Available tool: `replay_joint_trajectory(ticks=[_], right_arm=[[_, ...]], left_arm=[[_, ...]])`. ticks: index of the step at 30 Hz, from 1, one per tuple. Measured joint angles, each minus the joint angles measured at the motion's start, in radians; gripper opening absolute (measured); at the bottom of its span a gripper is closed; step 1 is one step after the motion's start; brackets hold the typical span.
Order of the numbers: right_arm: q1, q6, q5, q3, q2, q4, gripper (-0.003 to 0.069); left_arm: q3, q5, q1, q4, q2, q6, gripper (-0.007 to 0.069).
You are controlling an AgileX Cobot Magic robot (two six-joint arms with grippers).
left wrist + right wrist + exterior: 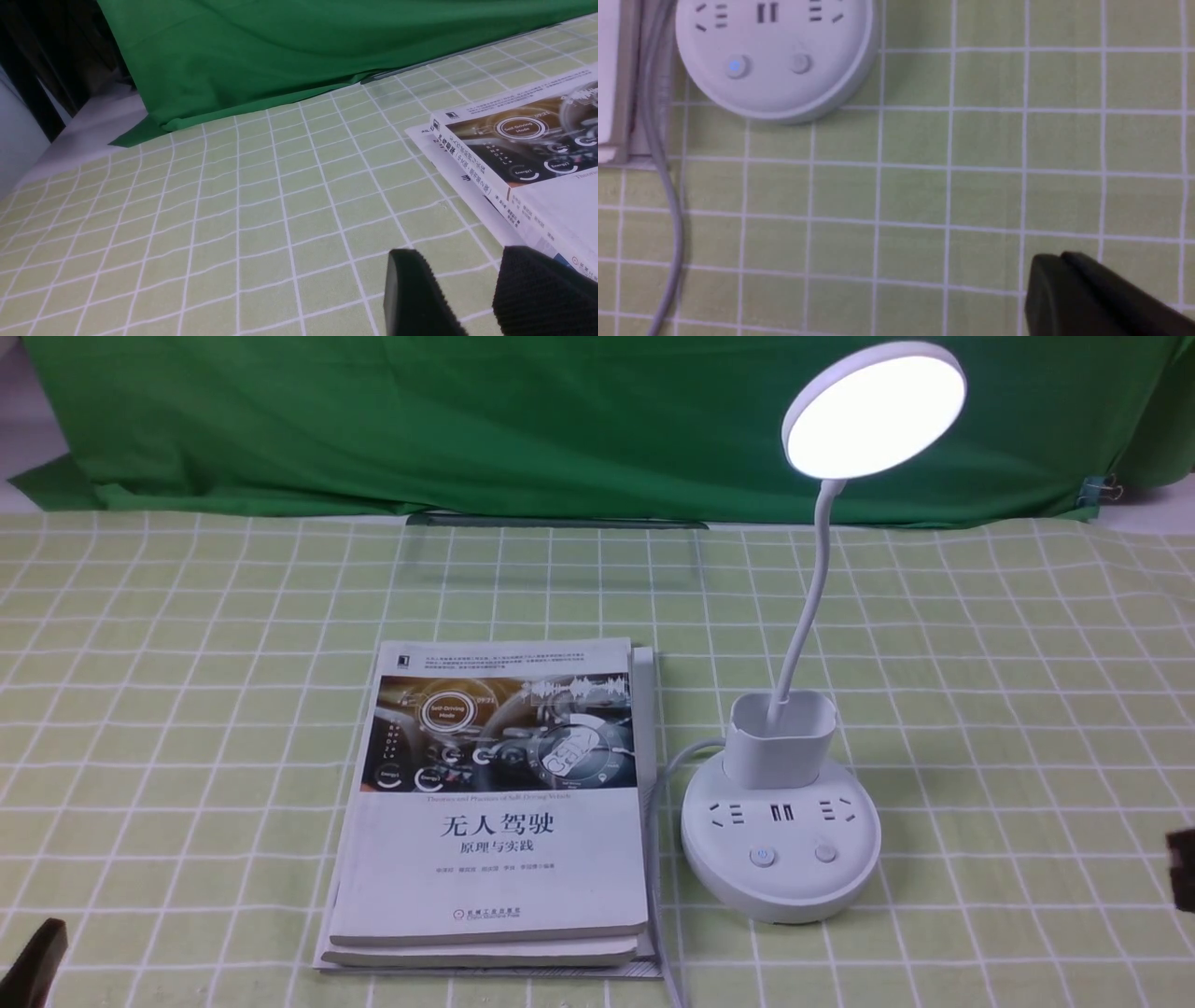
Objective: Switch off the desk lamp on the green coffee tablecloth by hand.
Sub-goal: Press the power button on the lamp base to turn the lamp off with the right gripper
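Front view: desk lamp sits on the green coffee tablecloth with its head lit, so nothing's switched off yet. Your right fingers look pressed together, which makes sense: one blunt tip for poking a button. The lamp base is off to their left and slightly ahead, well apart. Blue-lit button is my guess for power. Left fingers are apart and hold nothing, parked just beside the books, out of the way.
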Motion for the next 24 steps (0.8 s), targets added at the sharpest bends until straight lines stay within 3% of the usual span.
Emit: replay_joint_trajectory(ticks=[7, 12, 24], right_arm=[[0.227, -0.002, -0.081, -0.199, 0.37, -0.02, 0.0047], [0.318, -0.021, -0.121, -0.303, 0.556, -0.021, 0.0047], [0.327, -0.025, -0.189, -0.363, 0.753, -0.024, 0.0047]], left_arm=[[0.0, 0.0, 0.0, 0.0, 0.0, 0.0, 0.0243], [0.0, 0.0, 0.0, 0.0, 0.0, 0.0, 0.0243], [0.0, 0.0, 0.0, 0.0, 0.0, 0.0, 0.0243]])
